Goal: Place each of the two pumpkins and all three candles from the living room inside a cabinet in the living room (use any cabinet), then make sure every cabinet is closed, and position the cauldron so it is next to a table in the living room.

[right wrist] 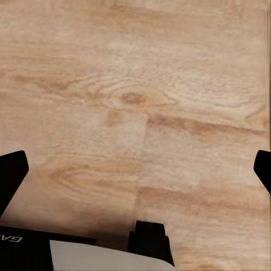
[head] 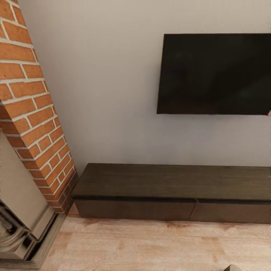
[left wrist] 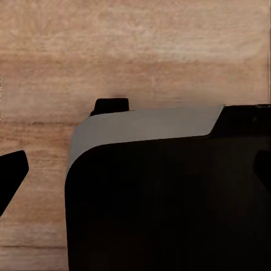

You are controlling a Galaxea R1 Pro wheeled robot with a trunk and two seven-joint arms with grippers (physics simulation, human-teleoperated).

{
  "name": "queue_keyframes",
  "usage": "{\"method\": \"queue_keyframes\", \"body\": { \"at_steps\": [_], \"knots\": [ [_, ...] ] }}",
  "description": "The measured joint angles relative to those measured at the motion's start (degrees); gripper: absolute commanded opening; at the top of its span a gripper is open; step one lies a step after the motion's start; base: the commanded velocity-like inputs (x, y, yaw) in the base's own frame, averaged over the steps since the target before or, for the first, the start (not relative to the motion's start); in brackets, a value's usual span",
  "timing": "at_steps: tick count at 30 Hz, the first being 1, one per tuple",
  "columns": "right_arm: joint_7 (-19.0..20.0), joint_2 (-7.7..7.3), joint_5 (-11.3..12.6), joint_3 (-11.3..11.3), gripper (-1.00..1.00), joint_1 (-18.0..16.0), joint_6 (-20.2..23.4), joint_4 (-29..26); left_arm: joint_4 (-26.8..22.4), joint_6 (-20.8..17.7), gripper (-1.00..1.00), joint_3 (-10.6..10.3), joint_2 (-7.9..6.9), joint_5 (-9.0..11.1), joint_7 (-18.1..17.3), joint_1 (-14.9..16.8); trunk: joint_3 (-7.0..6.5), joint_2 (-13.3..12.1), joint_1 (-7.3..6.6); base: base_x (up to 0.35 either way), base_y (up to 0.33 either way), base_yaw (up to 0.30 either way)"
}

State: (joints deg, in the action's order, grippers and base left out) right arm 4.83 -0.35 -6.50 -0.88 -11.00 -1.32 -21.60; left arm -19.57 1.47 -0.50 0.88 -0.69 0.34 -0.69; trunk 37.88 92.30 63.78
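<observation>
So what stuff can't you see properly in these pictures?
- Head view: the cabinet and TV run off the right edge; the fireplace off the left.
- Head view: the cabinet's drawers are shut, hiding their insides.
- Left wrist view: a black and grey robot part hides much of the floor.

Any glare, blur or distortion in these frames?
Head view: flat even light, no glare on the TV, soft shadow under the cabinet top, verticals lean outward. Both wrist views: soft floor grain, some blur, dark robot body close up.

cabinet [head: 173, 192] and television [head: 216, 73] cut off at right edge, fireplace [head: 19, 226] cropped at left
</observation>
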Motion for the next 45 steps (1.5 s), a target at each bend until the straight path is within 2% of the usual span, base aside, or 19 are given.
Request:
{"method": "queue_keyframes", "body": {
  "at_steps": [6, 13, 16, 19, 23, 26, 29, 31, 32, 34, 37, 38, 42, 44, 45],
  "knots": [
    [0.0, 0.06, 0.0, -0.1, 1.00, 0.0, 0.0, -4.2, -7.9, -0.1, 1.00, 0.0, 0.44, 0.0, -0.1, 0.0, 0.00, 0.0, 0.00, -0.011, 0.000, 0.000],
    [0.0, 0.00, 0.0, -0.1, 1.00, 0.0, 0.1, -12.9, -22.1, -0.1, 1.00, -0.5, 2.64, 0.0, -0.1, 0.0, 0.00, 0.0, 0.00, 0.000, 0.000, 0.000],
    [0.1, 0.00, 0.0, -0.2, 1.00, 0.0, 0.1, -16.6, -26.8, -0.1, 1.00, -2.9, 3.51, 0.0, -0.1, 0.0, 0.00, 0.0, 0.00, 0.000, 0.000, 0.000],
    [0.1, -0.06, 0.1, -0.3, 1.00, -0.1, 0.4, -20.5, -33.6, -0.4, 1.00, -7.7, 3.82, 0.1, 0.2, 0.0, 0.00, 0.0, 0.00, 0.000, 0.000, 0.000],
    [0.1, -0.35, 0.1, -0.3, 1.00, -0.1, 0.8, -22.9, -41.0, -0.7, 1.00, -9.5, 3.99, 0.2, 0.2, 0.0, 0.00, 0.0, 0.00, 0.000, 0.000, 0.000],
    [0.1, -0.48, 0.1, -0.4, 1.00, 0.0, 0.9, -24.1, -47.0, -1.0, 1.00, -9.9, 4.02, 0.3, 0.1, 0.0, 0.00, 0.0, 0.00, 0.000, 0.000, 0.000],
    [0.1, -0.72, 0.1, -0.4, 1.00, 0.0, 1.0, -25.2, -50.7, -3.5, 1.00, -10.2, 4.19, 0.3, 0.0, 0.0, 0.00, 0.0, 0.00, 0.000, 0.000, 0.000],
    [0.2, -1.19, 0.2, -0.3, 1.00, 0.0, 1.0, -26.5, -53.4, -5.7, 1.00, -11.8, 4.23, 0.4, 0.0, 0.0, 0.00, 0.0, 0.00, 0.000, 0.000, 0.000],
    [0.4, -1.38, 0.3, -0.3, 1.00, 0.0, 1.1, -27.6, -55.2, -6.8, 1.00, -13.6, 4.23, 0.4, 0.1, 0.0, 0.00, 0.0, 0.00, 0.000, 0.000, 0.000],
    [1.8, -1.53, 0.3, -0.4, 1.00, 0.0, 2.0, -29.2, -57.7, -7.8, 1.00, -15.4, 4.28, 0.5, 0.1, 0.0, 0.00, 0.0, 0.00, 0.000, 0.000, 0.000],
    [6.0, -1.64, 0.3, -3.2, 1.00, 0.0, 6.1, -32.2, -60.8, -8.9, 1.00, -16.5, 4.30, 0.5, 0.2, 0.0, 0.00, 0.0, 0.00, 0.000, 0.000, 0.000],
    [8.7, -1.66, 0.3, -5.7, 1.00, 0.0, 8.1, -33.9, -61.7, -9.0, 1.00, -16.6, 4.30, 0.5, 0.2, 0.1, 0.00, 0.0, 0.00, 0.000, 0.000, 0.000],
    [17.7, -1.67, 0.2, -13.2, 1.00, -0.1, 14.6, -39.7, -63.6, -9.1, 1.00, -16.6, 4.47, 0.6, 0.2, 0.1, 0.00, 0.0, 0.00, 0.000, 0.000, 0.000],
    [24.1, -1.77, 0.2, -17.6, 1.00, 0.0, 19.3, -43.8, -64.5, -9.2, 1.00, -16.6, 5.33, 0.6, 0.2, 0.1, 0.00, 0.0, 0.00, 0.000, 0.000, 0.000],
    [25.3, -1.82, 0.2, -18.5, 1.00, 0.0, 20.2, -44.7, -64.7, -9.2, 1.00, -16.6, 5.51, 0.7, 0.2, 0.1, 0.00, 0.0, 0.00, 0.000, 0.000, 0.000]
  ]
}}
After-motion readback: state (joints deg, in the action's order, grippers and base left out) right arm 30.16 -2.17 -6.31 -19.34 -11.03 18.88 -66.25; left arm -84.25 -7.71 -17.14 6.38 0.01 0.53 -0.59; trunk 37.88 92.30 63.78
